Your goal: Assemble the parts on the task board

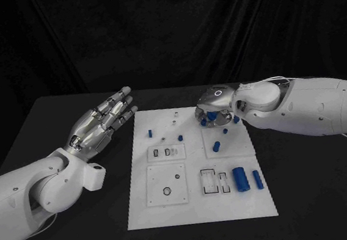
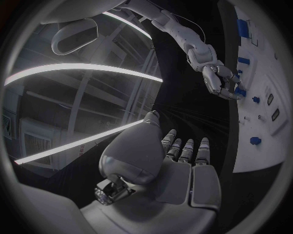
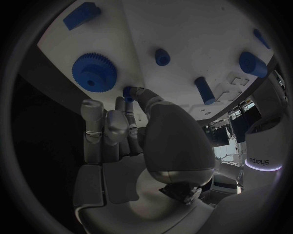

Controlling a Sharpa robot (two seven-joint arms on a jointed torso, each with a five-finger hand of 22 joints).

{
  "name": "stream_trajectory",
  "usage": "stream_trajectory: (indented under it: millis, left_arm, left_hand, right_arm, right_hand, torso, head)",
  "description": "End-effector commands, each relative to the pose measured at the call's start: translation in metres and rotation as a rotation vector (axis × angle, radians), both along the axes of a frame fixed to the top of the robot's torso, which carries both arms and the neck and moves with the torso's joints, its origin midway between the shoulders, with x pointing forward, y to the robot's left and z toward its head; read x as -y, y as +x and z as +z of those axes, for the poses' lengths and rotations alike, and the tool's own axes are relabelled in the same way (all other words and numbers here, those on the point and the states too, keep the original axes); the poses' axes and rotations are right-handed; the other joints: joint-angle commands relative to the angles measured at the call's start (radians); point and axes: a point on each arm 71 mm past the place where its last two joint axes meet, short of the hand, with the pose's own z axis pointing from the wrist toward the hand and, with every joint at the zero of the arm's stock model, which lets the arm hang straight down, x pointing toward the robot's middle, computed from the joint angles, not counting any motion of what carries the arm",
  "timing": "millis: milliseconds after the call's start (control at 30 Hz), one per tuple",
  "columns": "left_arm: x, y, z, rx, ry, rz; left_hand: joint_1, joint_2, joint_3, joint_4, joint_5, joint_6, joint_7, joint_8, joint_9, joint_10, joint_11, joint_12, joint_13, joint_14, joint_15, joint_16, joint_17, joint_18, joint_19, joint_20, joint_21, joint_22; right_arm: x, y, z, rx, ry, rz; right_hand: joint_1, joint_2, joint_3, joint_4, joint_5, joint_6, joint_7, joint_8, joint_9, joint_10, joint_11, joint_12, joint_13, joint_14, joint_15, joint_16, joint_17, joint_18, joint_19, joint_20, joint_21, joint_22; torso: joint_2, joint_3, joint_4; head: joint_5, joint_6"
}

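Observation:
The white task board [image 1: 201, 208] lies in the middle of the black table. My right hand [image 1: 217, 111] hovers over its far right part, fingers pointing down. In the right wrist view its thumb and a finger pinch a small blue peg [image 3: 127, 92] just above the board [image 3: 183, 29], beside a blue gear [image 3: 94, 72]. My left hand [image 1: 103, 124] is raised left of the board, its fingers straight and apart, with nothing in it. The left wrist view shows that left hand [image 2: 183, 161] and, farther off, the right hand [image 2: 219, 80] at the board [image 2: 262, 146].
Two large blue cylinders [image 1: 240, 179] lie by the slots at the board's near right. Small blue pegs [image 1: 217, 146] stand or lie around its middle and far left [image 1: 151, 132]. Other blue pegs [image 3: 204, 90] stand close to the right hand. Black cloth hangs behind the table.

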Motion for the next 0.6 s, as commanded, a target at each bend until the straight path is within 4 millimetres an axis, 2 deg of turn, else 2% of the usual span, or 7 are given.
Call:
stream_trajectory:
  millis: [33, 100, 167, 367, 600]
  left_arm:
    - [0.0, -0.001, 0.006, 0.056, -0.066, -0.009]
    - [0.0, -0.001, 0.005, 0.055, -0.065, -0.009]
    - [-0.001, -0.001, 0.005, 0.053, -0.063, -0.009]
    - [-0.003, -0.001, 0.005, 0.05, -0.059, -0.005]
    - [-0.004, -0.001, 0.004, 0.044, -0.052, -0.002]
  left_hand:
    - [0.016, 0.0, 0.083, 0.0, 0.021, 0.018, 0.005, 0.018, 0.016, 0.0, 0.014, -0.014, -0.011, 0.003, 0.013, -0.01, -0.007, -0.011, -0.001, 0.007, -0.013, -0.011]
    - [0.018, 0.001, 0.087, -0.001, 0.021, 0.023, 0.008, 0.019, 0.016, 0.0, 0.017, -0.014, -0.011, 0.003, 0.013, -0.01, -0.007, -0.009, 0.0, 0.009, -0.013, -0.01]
    - [0.021, 0.001, 0.092, -0.003, 0.023, 0.026, 0.011, 0.02, 0.017, 0.0, 0.02, -0.014, -0.011, 0.003, 0.013, -0.01, -0.007, -0.007, 0.0, 0.011, -0.013, -0.01]
    - [0.026, -0.001, 0.101, -0.008, 0.027, 0.032, 0.016, 0.02, 0.017, 0.0, 0.026, -0.014, -0.011, 0.003, 0.014, -0.01, -0.007, -0.003, 0.0, 0.016, -0.012, -0.01]
    - [0.03, -0.003, 0.107, -0.013, 0.03, 0.041, 0.021, 0.022, 0.018, 0.0, 0.032, -0.014, -0.011, 0.003, 0.015, -0.01, -0.007, 0.001, 0.001, 0.021, -0.012, -0.009]
  right_arm:
    - [0.0, 0.0, 0.001, 0.0, 0.052, 0.004]
    - [0.001, 0.0, 0.001, 0.001, 0.061, 0.003]
    - [0.001, 0.0, 0.002, 0.006, 0.072, 0.004]
    - [0.001, -0.003, 0.006, 0.021, 0.099, 0.014]
    - [-0.011, 0.001, 0.023, 0.021, 0.161, 0.017]
  right_hand:
    - [0.006, 0.029, 0.033, -0.005, -0.015, 0.03, 0.003, 0.04, 0.039, 0.025, -0.002, 0.005, 0.002, 0.0, -0.007, 0.021, 0.014, -0.052, 0.005, -0.003, 0.032, 0.025]
    - [0.013, 0.036, 0.035, -0.01, -0.021, 0.056, 0.009, 0.058, 0.056, 0.053, 0.001, -0.004, -0.008, 0.002, -0.006, 0.024, 0.018, -0.055, 0.01, -0.002, 0.041, 0.039]
    - [0.02, 0.039, 0.037, -0.017, -0.022, 0.062, 0.011, 0.062, 0.065, 0.075, 0.001, -0.013, -0.017, 0.002, -0.006, 0.022, 0.015, -0.056, 0.011, -0.002, 0.044, 0.045]
    - [0.034, 0.037, 0.043, -0.029, -0.021, 0.067, 0.02, 0.062, 0.076, 0.11, 0.009, -0.04, -0.041, 0.0, -0.002, 0.012, 0.001, -0.057, 0.011, 0.0, 0.047, 0.056]
    - [0.043, 0.033, 0.051, -0.035, -0.027, 0.064, 0.029, 0.048, 0.076, 0.137, 0.017, -0.077, -0.07, -0.004, 0.004, 0.002, -0.01, -0.057, 0.007, 0.005, 0.044, 0.063]
  torso:
    - [-0.001, -0.0002, -0.0002]
    - [-0.001, -0.0001, -0.0005]
    - [-0.001, -0.0001, -0.0006]
    - [-0.002, -0.0007, -0.0006]
    - [-0.002, -0.0009, -0.0011]
  head:
    - [0.0, 0.0]
    - [0.001, -0.001]
    - [0.001, -0.001]
    - [0.008, 0.003]
    - [0.013, 0.008]
